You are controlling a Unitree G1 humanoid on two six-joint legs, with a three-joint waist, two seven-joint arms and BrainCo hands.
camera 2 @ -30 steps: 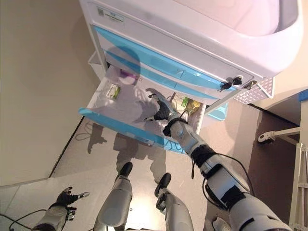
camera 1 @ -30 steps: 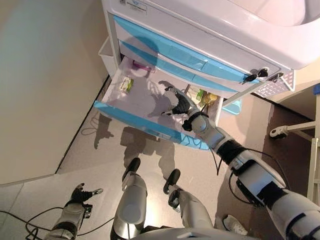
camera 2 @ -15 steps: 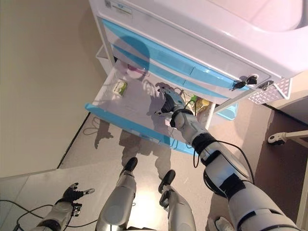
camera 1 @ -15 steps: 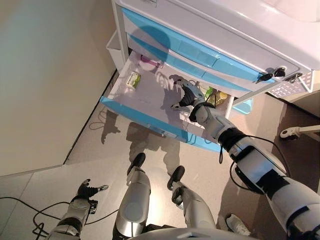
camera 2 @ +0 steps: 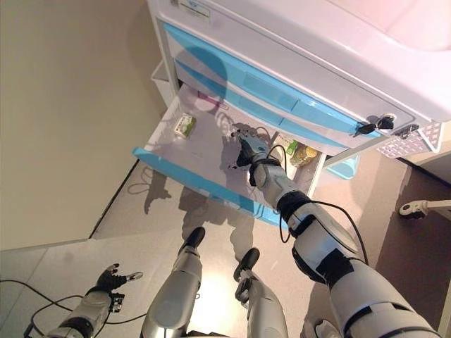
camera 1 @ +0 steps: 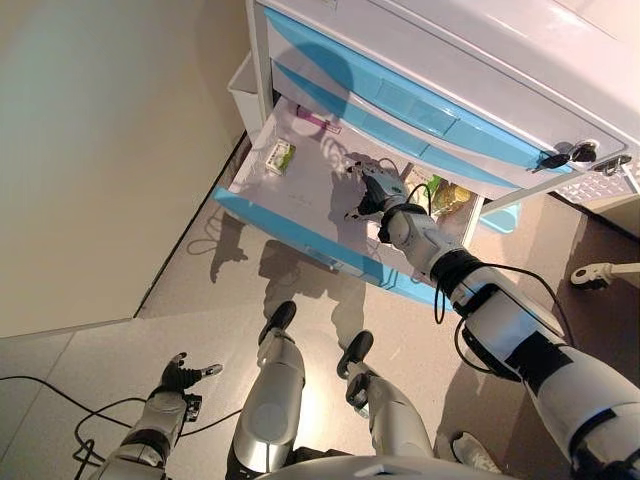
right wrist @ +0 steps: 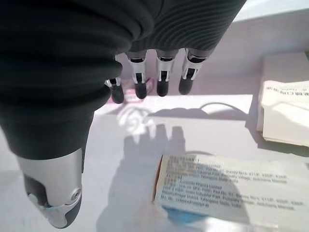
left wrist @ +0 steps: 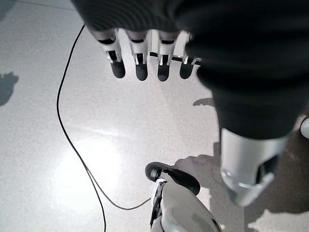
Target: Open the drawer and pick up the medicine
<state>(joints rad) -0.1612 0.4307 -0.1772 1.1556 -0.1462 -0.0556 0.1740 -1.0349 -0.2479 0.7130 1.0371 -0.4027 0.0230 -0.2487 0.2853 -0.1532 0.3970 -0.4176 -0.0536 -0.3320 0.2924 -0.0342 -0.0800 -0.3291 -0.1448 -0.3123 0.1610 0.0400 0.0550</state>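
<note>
L hand [camera 1: 180, 375] hangs idle low by floor, fingers straight, holding nothing; drawer [camera 1: 300, 238] stands pulled out, small green med pack [camera 1: 279, 157] at its far-left end; R hand [camera 1: 372, 193] hovers over the bed w/ fingers spread, empty, prob lining up on white med box [right wrist: 212, 188] beneath.

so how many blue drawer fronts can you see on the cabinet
3: the top drawer and the middle drawer, both closed, and the bottom drawer, pulled open. Others may be out of view.

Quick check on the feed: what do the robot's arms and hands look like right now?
Silver-grey arms with black bands. Each hand, right hand and left hand, has a dark ribbed cover over the palm and thumb base, and silver fingers with dark tips.
</note>
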